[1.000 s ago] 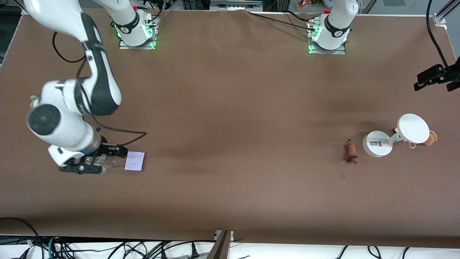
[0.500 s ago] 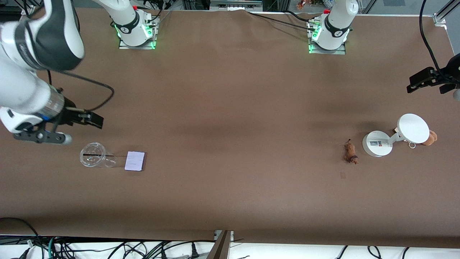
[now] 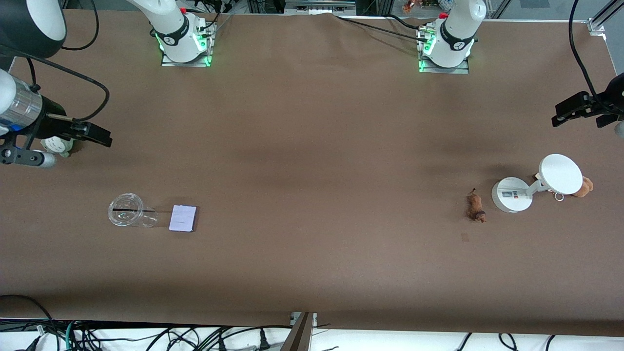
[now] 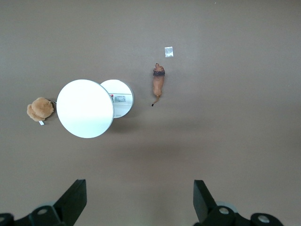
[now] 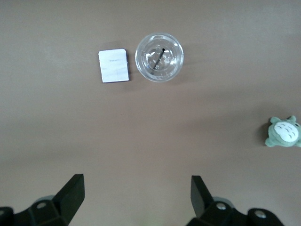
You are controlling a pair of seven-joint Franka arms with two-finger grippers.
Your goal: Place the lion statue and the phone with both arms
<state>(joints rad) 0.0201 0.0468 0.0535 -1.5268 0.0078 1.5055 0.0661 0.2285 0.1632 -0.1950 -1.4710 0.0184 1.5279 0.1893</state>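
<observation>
The phone (image 3: 183, 218) lies flat on the brown table toward the right arm's end and shows in the right wrist view (image 5: 114, 66). The lion statue (image 3: 476, 207) lies toward the left arm's end, beside a white stand, and shows in the left wrist view (image 4: 158, 84). My right gripper (image 3: 23, 157) is open and empty, high up at the table's edge, away from the phone; its open fingers frame bare table (image 5: 137, 193). My left gripper (image 3: 615, 121) is open and empty, high up at the other end, away from the lion; it too frames bare table (image 4: 139, 197).
A clear plastic cup (image 3: 127, 216) with a straw stands beside the phone. A round white stand (image 3: 509, 195) with a tilted disc and a brown plush (image 3: 584, 186) sit beside the lion. A grey-green plush (image 3: 57, 145) lies under the right gripper. A small patch (image 3: 464, 237) marks the table near the lion.
My right gripper has risen from beside the cup and phone and drawn back toward its end of the table, uncovering the cup. My left gripper shifted slightly. Phone and lion have not moved.
</observation>
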